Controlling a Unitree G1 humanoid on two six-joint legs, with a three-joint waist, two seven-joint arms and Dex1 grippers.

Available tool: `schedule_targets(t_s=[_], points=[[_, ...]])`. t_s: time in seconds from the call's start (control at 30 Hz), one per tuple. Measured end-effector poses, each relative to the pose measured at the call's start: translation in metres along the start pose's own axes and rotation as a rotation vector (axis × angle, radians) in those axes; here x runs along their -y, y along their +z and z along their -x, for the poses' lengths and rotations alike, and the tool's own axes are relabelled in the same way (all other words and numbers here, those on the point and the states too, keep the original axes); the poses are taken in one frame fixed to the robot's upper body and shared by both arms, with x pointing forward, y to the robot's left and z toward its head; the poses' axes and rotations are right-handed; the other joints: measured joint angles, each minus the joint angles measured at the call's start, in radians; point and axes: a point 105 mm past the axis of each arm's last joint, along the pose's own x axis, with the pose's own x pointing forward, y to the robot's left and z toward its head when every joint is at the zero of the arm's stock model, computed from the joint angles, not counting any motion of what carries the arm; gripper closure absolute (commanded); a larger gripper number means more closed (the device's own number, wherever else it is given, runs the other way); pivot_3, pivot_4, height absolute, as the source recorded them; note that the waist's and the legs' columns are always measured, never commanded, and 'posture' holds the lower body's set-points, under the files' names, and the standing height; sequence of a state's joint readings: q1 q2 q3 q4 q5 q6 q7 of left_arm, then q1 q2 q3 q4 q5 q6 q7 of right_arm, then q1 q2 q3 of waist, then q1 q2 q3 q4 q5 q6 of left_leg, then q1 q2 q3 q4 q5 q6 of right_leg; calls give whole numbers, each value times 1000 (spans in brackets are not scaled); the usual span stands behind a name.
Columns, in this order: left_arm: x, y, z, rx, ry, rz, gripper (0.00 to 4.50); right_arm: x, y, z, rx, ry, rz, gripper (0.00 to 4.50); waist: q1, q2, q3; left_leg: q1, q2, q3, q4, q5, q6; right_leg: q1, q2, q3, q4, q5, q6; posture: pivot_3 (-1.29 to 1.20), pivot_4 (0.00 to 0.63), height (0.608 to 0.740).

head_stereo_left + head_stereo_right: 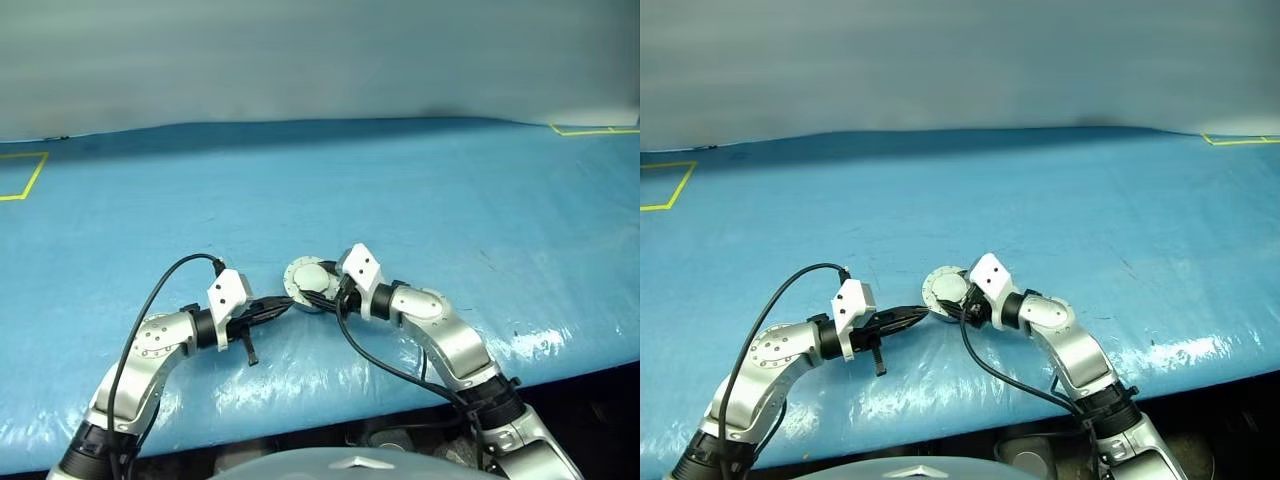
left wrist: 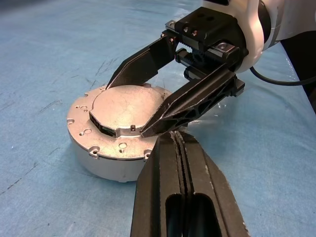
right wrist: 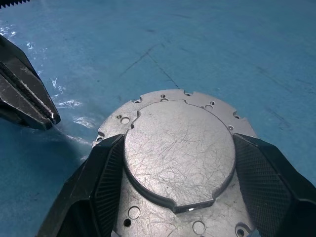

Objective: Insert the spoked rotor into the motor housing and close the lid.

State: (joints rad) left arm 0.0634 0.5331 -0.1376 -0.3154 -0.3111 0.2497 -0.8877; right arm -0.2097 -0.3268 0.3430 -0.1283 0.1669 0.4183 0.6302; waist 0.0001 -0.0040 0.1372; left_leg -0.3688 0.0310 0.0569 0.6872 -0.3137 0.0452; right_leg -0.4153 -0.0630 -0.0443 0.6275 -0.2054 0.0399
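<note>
The bench (image 1: 420, 190) is covered in a blue, slightly shiny sheet, scuffed with dark scratches, and its far corners carry yellow tape lines (image 1: 22, 180). A black cable (image 1: 150, 300) loops up from the left arm, and another black cable (image 1: 385, 365) trails under the right forearm. Nothing else lies near the work.

The motor housing (image 2: 106, 165) sits flat on the sheet close to the near edge, between the two arms. The lid (image 3: 180, 155) lies shut on top of it, its notched rim and raised round centre facing up, so the windings and the spoked rotor are hidden from me.

The right end effector (image 2: 131, 111) reaches in from the right with its fingers (image 3: 94, 190) spread wide, one on each side of the raised centre of the lid. They rest on or just above the lid's flat rim; they press against the centre.

The left end effector (image 2: 180, 148) comes in from the left with its fingers pressed together and nothing between them. Its tip stands just beside the housing's side, close under one right finger, not touching the lid as far as I can see.
</note>
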Motion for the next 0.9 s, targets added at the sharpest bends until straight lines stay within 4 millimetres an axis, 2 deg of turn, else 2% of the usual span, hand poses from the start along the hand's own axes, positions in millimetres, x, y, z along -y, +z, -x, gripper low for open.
schedule_targets(t_s=[0.07, 0.33, 0.5, 0.6, 0.9], points=[[0, 0, 0, -1, -2, 1, 4500, 2, -1, -2, 0, -20, -12, 1470, 0, 0, 0, 5, 0, 0, 0, 0, 0, 3, -1, 0, 0, 0, 0, 0, 150, 740], [0, -1, -3, -4, 1, -3, 4500, 7, -5, 0, 35, -65, -35, 1470, 4, 0, 0, 5, -1, 0, 0, 2, 1, 3, -3, 0, 1, 0, 0, 0, 150, 740], [0, 1, -4, 6, 3, -3, 4500, 7, 4, 4, 75, -74, -107, 1470, 3, 0, 0, -5, -2, -2, 0, 2, 1, -1, -3, 0, 1, 4, -6, 0, 150, 740], [-3, 0, -5, 4, 16, -6, 4500, 10, 9, 5, 71, -107, -90, 1470, 4, 1, 1, -11, -3, -2, 0, 3, 1, -6, -2, 0, 1, 5, -6, 0, 150, 740], [-1, -5, -8, -10, 2, 0, 4500, 8, 19, 11, 101, -81, -155, 1470, 3, 1, 5, -16, -3, -1, -1, 2, 2, -11, -2, 1, 0, 4, -4, 0, 150, 740]])
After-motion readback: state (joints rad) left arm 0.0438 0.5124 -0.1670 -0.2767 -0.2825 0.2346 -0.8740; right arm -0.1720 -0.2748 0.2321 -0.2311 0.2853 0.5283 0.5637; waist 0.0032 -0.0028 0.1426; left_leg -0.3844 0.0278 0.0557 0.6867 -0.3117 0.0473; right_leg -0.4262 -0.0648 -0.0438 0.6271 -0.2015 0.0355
